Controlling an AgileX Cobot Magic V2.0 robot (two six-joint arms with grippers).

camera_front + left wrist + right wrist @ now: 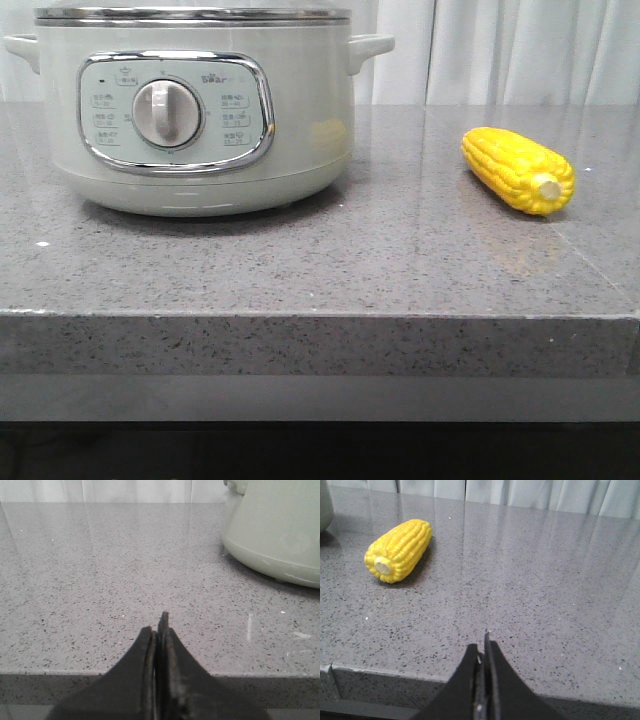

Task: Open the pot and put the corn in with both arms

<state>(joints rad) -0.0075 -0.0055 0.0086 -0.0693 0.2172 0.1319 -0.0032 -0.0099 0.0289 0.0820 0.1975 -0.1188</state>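
Pot (190, 110): large, round, pale grey-green, standing upright on the left part of the speckled grey worktop (330, 270), set back from its front edge. Steel-rimmed lid (190, 14) seated on top, closed, so contents not visible. Two stubby side handles, one at each flank just under the rim. Chrome-framed control panel (175, 112) facing the front camera, with a round pale dial (166, 113) in the middle and small printed labels either side; brand lettering above the dial too small to read. Faint yellow reflection on the pot's right flank.

Corn (518, 170): one bright yellow cob with neat rows of kernels, lying on its side on the right part of the worktop, well apart from the pot, pale stub end turned toward the front edge and slightly right. Outside the pot, touching only the worktop.

Left tool (161, 630): dark fingers pressed together, gripping nothing, poised over the worktop's front edge, pot's lower wall off to one side. Right tool (484, 647): fingers likewise closed, empty, at the front edge, corn lying further in and apart from it.

White curtain (520, 50) behind the worktop
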